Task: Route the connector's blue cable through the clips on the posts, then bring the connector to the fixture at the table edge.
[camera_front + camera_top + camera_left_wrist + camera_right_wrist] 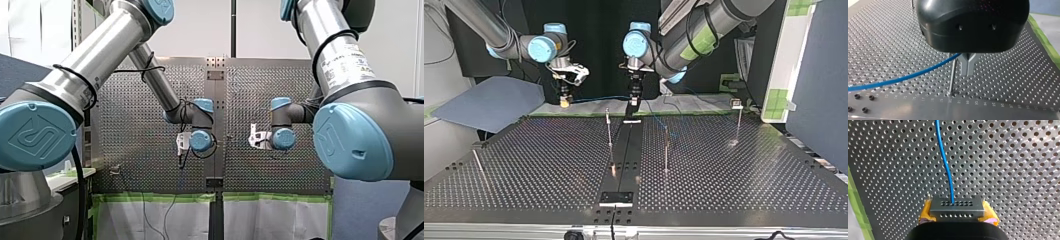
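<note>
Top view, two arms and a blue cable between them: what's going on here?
My right end effector is shut on the connector and holds it above the perforated table, near the far edge in the top view. The blue cable runs from the connector across to my left end effector, which looks closed on it right beside a post. The end effector's body hides that post's clip, so I cannot tell whether the cable is in it.

At the table's [524,165] far edge a blue cable [599,98] ran from my right gripper [565,102], at left, to my left gripper [634,101], with thin posts [609,131] standing nearer.
</note>
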